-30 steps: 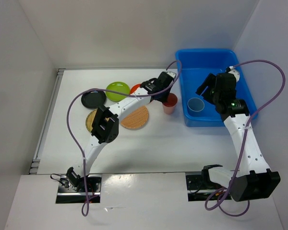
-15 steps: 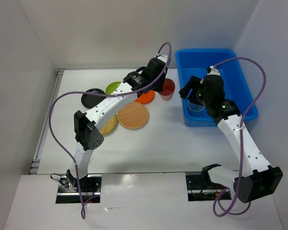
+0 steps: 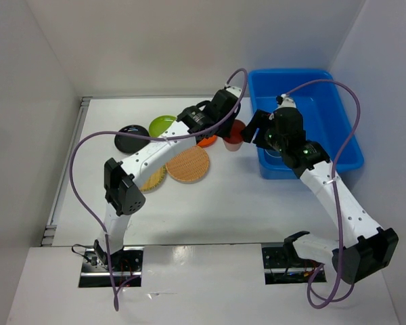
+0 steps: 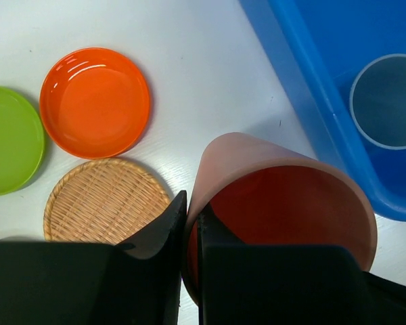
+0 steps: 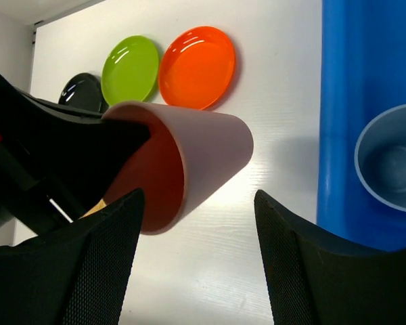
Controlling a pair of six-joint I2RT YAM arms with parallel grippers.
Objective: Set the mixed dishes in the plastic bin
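pink cup (image 4: 257, 162) tilted, mouth facing left end effector (image 4: 191, 211) pinching its rim; right end effector (image 5: 197, 203) wide, empty.

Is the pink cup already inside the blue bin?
No, the pink cup hangs over the table beside the plastic bin, its rim pinched by the left fingers; only the blue cup sits inside.

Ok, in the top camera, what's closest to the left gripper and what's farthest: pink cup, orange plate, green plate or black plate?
1. Pink plastic cup: clamped in the left gripper itself.
2. Small round orange plate: just left of it, partly under the arm.
3. Round lime green plate: farther left.
4. Round black plate: farthest left.
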